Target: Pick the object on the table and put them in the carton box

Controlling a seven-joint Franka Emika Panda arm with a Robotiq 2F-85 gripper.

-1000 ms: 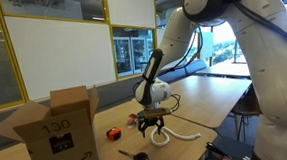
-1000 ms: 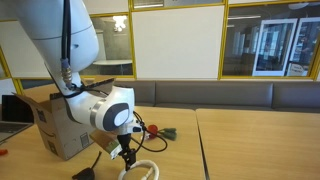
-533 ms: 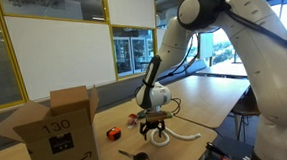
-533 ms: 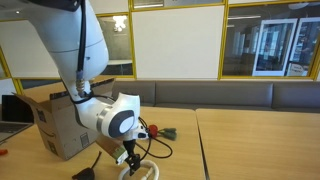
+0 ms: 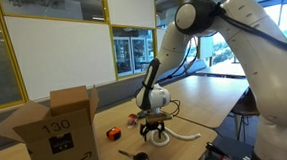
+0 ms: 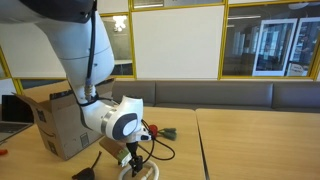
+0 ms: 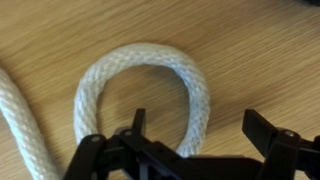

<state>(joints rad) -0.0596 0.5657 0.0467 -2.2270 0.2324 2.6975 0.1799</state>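
The coiled white rope (image 7: pixel 140 58) lies on the wooden table, its loop filling the wrist view and a tail running off to the left. My gripper (image 7: pixel 200 125) is open and low over it, with the loop's right side between the two black fingers (image 7: pixel 262 126). In both exterior views the gripper (image 5: pixel 153 126) (image 6: pixel 133 160) hangs just above the rope (image 5: pixel 175 137) (image 6: pixel 143 171). The carton box (image 5: pixel 56 130) (image 6: pixel 58 122) stands open further along the table. A tiny orange-and-black block (image 5: pixel 114 134), a black item with an orange tip (image 5: pixel 140 157) and a small reddish item (image 6: pixel 152 127) lie nearby.
The table's front edge (image 5: pixel 203 146) runs close to the rope. A dark cable (image 6: pixel 160 152) trails over the table beside the gripper. A laptop (image 6: pixel 12 112) sits to the left of the box. Benches and glass walls stand beyond the table.
The gripper has sunk a little closer to the rope, and the arm has shifted slightly above it. The jaws stay open and the rope has not moved.
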